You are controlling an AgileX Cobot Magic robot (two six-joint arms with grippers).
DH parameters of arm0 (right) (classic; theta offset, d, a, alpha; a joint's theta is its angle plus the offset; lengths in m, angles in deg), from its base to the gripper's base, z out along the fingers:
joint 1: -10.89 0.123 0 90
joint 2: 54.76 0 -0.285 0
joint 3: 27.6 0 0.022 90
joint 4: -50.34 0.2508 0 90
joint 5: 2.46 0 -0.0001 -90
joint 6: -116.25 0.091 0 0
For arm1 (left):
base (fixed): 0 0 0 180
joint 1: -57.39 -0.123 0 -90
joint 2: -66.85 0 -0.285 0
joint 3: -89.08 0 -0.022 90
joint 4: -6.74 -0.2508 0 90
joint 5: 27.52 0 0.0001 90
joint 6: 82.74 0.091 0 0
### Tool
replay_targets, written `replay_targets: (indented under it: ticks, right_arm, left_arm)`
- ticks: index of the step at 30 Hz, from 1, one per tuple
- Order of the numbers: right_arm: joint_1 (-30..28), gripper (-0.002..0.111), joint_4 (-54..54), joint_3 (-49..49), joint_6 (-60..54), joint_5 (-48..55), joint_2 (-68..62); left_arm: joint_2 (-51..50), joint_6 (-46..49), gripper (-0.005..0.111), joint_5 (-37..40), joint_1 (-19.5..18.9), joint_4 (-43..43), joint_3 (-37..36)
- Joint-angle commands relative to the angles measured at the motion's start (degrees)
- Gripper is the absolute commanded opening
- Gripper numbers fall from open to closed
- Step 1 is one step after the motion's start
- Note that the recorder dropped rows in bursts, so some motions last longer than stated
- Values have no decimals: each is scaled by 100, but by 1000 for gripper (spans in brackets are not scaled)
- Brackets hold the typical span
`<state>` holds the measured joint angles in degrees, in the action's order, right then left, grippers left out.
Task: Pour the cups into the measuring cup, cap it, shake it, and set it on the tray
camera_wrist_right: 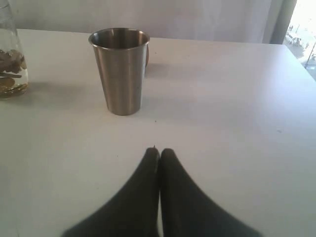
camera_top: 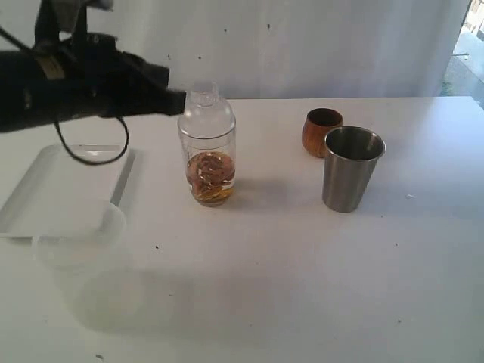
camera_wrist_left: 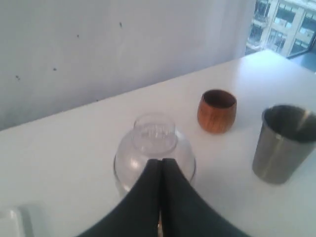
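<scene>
The measuring cup [camera_top: 208,151] stands upright mid-table, a clear domed cap on top and brown and yellow bits in its bottom. My left gripper [camera_top: 181,102] is shut with nothing in it; its tips are at the cap's left side, and whether they touch cannot be told. In the left wrist view the gripper [camera_wrist_left: 160,160] sits just over the dome [camera_wrist_left: 153,148]. To the right stand the steel cup [camera_top: 350,168] and, behind it, the brown wooden cup [camera_top: 322,131]. My right gripper [camera_wrist_right: 159,150] is shut and empty, well above bare table in front of the steel cup [camera_wrist_right: 120,69]. The tray [camera_top: 53,185] lies at the left.
A wide frosted plastic container [camera_top: 79,227] stands at the front left, overlapping the tray's near corner. A black cable [camera_top: 94,155] loops down from the left arm over the tray. A white wall backs the table.
</scene>
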<state>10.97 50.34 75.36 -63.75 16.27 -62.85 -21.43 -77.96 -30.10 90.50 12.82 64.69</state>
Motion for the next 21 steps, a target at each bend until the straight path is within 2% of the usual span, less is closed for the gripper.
replay_targets:
  ticks: [1,2,4,8,9,16,21]
  right_arm:
    - [-29,0,0,-17,35,-39,30]
    - [-29,0,0,-17,35,-39,30]
    - [-29,0,0,-17,35,-39,30]
    - [-29,0,0,-17,35,-39,30]
    - [-29,0,0,-17,35,-39,30]
    - [-29,0,0,-17,35,-39,30]
    - [-29,0,0,-17,35,-39,30]
  left_arm:
    - [-24,764,9,112,26,-271,-444]
    - [-41,809,15,133,26,-271,-487]
    - [-92,809,37,-2,26,-271,-544]
    - [-233,809,98,-486,26,-271,-556]
    - [-260,809,105,-553,26,-271,-556]
    - [-558,456,105,-615,26,-271,-556]
    - [-997,405,105,-1146,26,-300,-556]
